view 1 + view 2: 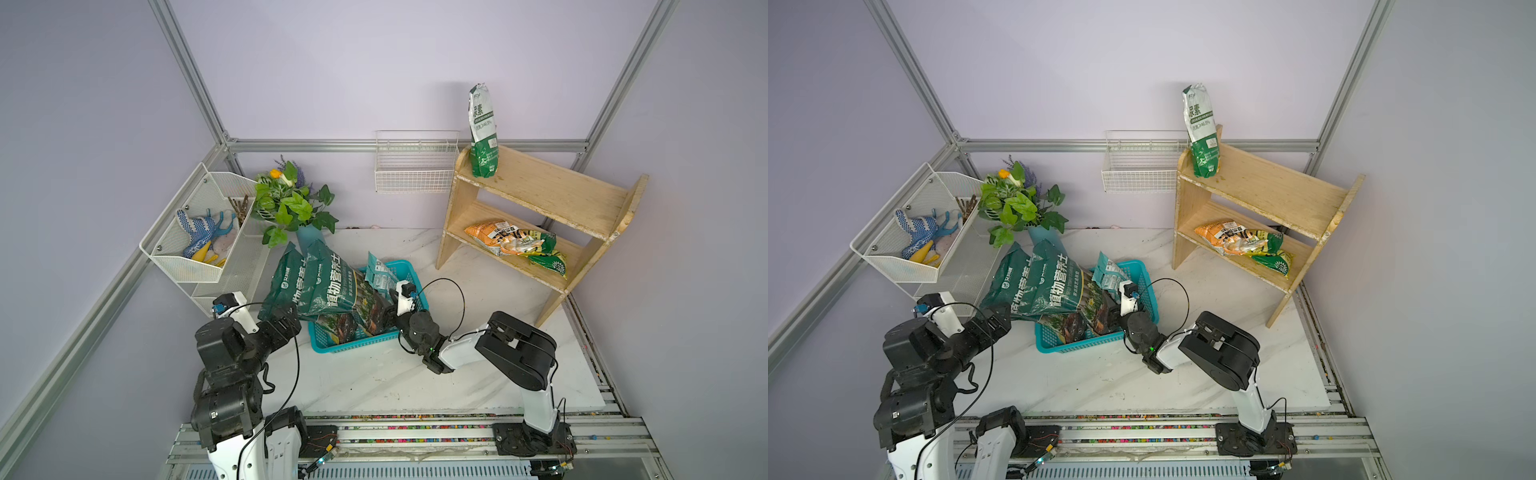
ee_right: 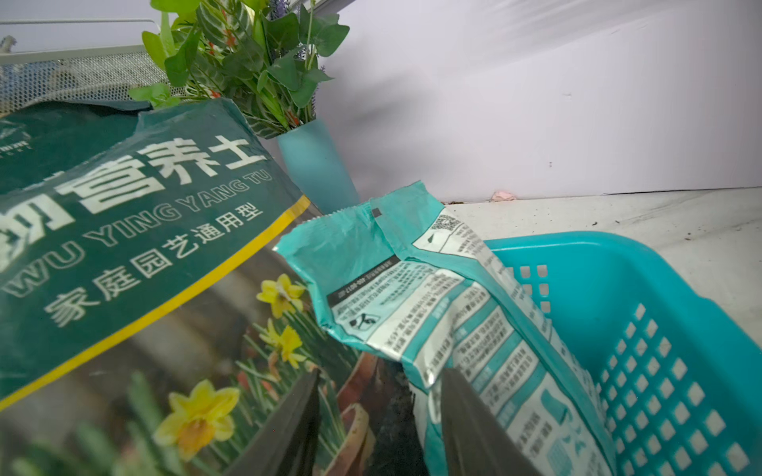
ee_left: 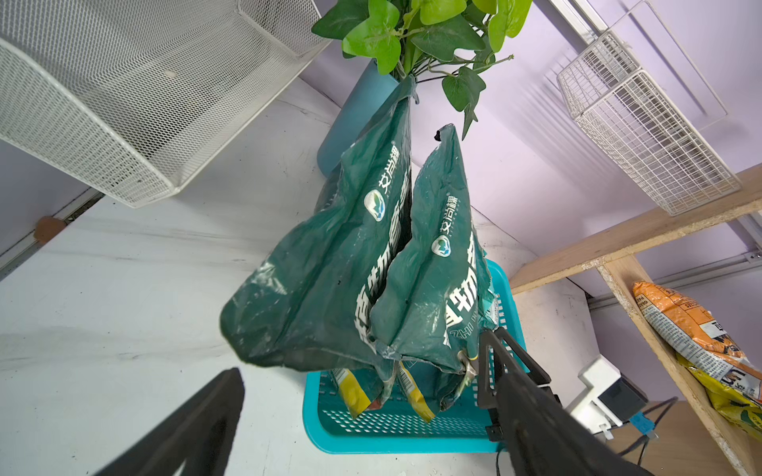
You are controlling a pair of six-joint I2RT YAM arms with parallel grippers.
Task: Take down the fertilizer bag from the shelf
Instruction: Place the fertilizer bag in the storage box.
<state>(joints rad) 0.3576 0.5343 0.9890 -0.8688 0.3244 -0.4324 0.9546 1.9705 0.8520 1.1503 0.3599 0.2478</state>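
Note:
The light wooden shelf point(image 1: 540, 187) point(image 1: 1266, 183) stands at the back right. A green-and-white fertilizer bag point(image 1: 483, 133) point(image 1: 1201, 131) stands upright on its top tier, far from both grippers. My right gripper point(image 1: 386, 311) point(image 1: 1111, 309) point(image 2: 381, 373) reaches into the teal basket point(image 1: 332, 345) point(image 2: 659, 329). Its jaws are open, with one finger against a teal-and-white bag point(image 1: 380, 274) point(image 2: 433, 313) leaning in the basket. My left gripper point(image 1: 284, 322) point(image 3: 363, 354) is wide open at the basket's left end, in front of two dark green soil bags point(image 1: 328, 286) point(image 3: 330, 268).
An orange bag point(image 1: 505, 239) and a green one point(image 1: 550, 262) lie on the shelf's lower tier. A white wire wall basket point(image 1: 415, 166) hangs left of the shelf. A plant in a blue vase point(image 1: 291, 203) and a white mesh rack point(image 1: 199, 232) stand at the back left.

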